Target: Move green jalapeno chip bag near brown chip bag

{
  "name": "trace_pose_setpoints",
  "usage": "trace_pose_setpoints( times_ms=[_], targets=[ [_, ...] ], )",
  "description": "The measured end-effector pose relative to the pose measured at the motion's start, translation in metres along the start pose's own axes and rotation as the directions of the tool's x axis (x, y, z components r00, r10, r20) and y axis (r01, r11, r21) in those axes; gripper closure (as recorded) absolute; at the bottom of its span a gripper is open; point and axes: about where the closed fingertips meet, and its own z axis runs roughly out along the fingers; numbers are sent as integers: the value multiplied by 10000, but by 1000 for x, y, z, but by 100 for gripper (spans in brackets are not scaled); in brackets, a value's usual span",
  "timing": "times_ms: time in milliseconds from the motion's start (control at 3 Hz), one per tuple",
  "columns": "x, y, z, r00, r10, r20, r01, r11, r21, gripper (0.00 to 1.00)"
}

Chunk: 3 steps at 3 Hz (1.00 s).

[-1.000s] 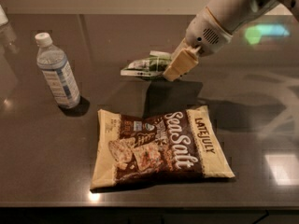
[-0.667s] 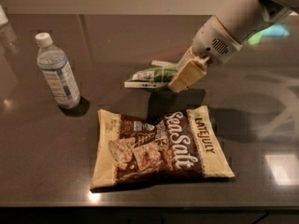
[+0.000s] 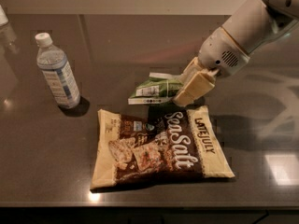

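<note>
**Camera view.** Reference item: the brown chip bag (image 3: 161,148), lying flat on the counter (image 3: 46,153) with its label facing up.

- The hand (image 3: 183,96) is positioned just beyond the upper edge of the brown chip bag, toward that bag's upper right corner. It is opening at the right end of the green jalapeno chip bag (image 3: 154,88).
- The green jalapeno chip bag extends left from the hand, close to the upper edge of the brown chip bag. The hand is clear of the counter.
- The arm (image 3: 243,31) runs up and right, away from the brown chip bag.
- A water bottle (image 3: 57,71) stands upright to the upper left of the brown chip bag, apart from it.
</note>
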Motion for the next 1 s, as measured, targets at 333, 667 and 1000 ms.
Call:
trace_pose_setpoints(
  times_ms=[333, 667, 1000],
  targets=[
    [6, 4, 1, 9997, -212, 85, 213, 9997, -123, 12],
    [4, 3, 1, 9997, -212, 99, 213, 9997, -73, 0],
    [4, 3, 1, 9997, -212, 99, 213, 9997, -72, 0]
  ],
)
